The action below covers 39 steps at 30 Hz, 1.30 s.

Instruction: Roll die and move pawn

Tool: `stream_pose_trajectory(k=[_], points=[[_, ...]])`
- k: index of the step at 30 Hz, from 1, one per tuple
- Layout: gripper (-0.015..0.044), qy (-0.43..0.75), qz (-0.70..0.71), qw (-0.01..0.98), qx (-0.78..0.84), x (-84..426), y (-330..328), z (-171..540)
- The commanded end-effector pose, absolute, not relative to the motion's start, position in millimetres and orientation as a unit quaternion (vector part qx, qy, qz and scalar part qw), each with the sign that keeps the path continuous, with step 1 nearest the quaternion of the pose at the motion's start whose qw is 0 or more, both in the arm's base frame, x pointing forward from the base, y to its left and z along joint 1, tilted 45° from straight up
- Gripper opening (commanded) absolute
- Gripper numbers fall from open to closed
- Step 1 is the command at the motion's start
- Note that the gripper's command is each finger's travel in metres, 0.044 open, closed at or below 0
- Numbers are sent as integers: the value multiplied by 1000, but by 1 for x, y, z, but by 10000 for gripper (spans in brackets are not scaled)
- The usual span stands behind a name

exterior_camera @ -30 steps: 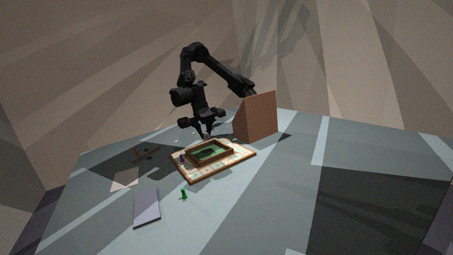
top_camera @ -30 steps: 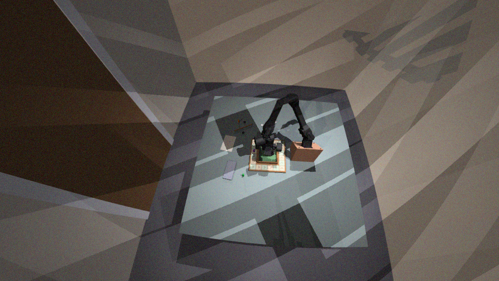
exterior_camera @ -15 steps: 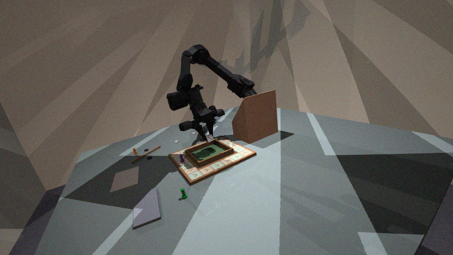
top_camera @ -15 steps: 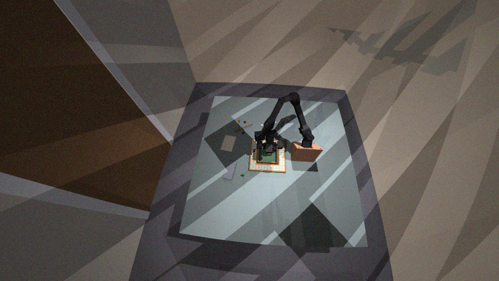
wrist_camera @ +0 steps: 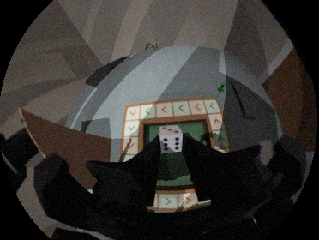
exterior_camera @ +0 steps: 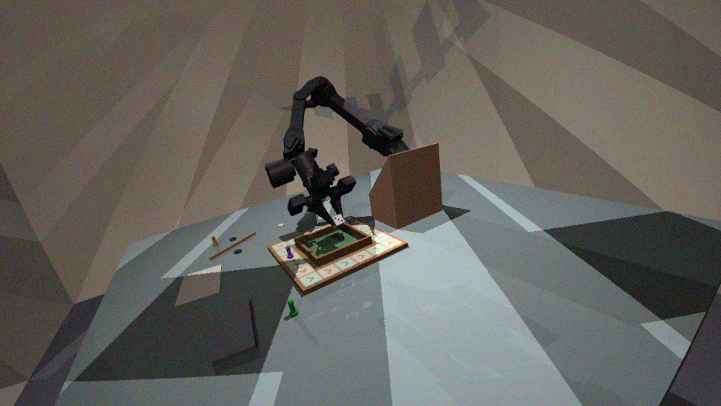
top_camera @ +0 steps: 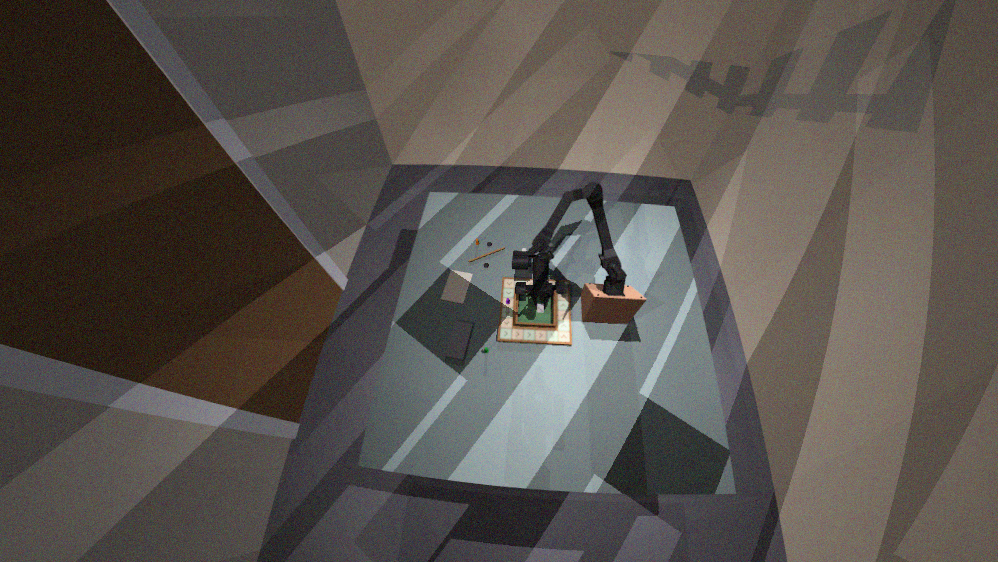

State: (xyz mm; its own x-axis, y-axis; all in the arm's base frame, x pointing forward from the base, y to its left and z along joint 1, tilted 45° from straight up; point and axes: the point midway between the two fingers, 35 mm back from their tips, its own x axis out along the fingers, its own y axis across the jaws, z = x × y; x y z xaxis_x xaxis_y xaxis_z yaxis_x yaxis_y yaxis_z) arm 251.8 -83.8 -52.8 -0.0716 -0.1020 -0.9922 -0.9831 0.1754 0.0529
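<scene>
Item: die (exterior_camera: 338, 218), white with dark pips, pinched between the fingertips of my hand (exterior_camera: 337, 219), which is closed on it and nothing else. Position: held in the air over the far part of the dice tray (exterior_camera: 330, 243), a wooden-walled box with a green floor; in the wrist view the die (wrist_camera: 171, 140) sits against that green floor, inside the walls. Surround: board (exterior_camera: 337, 258), a ring of pale arrow squares framing the tray; purple pawn (exterior_camera: 289, 252) upright on a square at the board's left side. Off the board, on the surface (exterior_camera: 454, 302): a green pawn (exterior_camera: 290, 308), an orange pawn (exterior_camera: 214, 240), a thin stick (exterior_camera: 232, 245), two flat sheets, a brown block (exterior_camera: 406, 186) by my base. Step in hand, by my judgement: carry finished, release pending. Next move calls for opening my fingers here so the die falls and tumbles within the walls, then lifting clear to read the top face.
</scene>
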Motion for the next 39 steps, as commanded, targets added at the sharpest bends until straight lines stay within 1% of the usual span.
stream_pose_trajectory(k=[1, 7, 12, 35, 39], points=[[0, 532, 465, 543, -454, 252, -84, -52], [0, 515, 470, 557, -451, 253, -84, -49], [0, 515, 469, 557, -452, 266, -85, -3], [0, 518, 467, 557, -452, 263, -86, -6], [105, 518, 467, 557, -452, 263, -86, -6]])
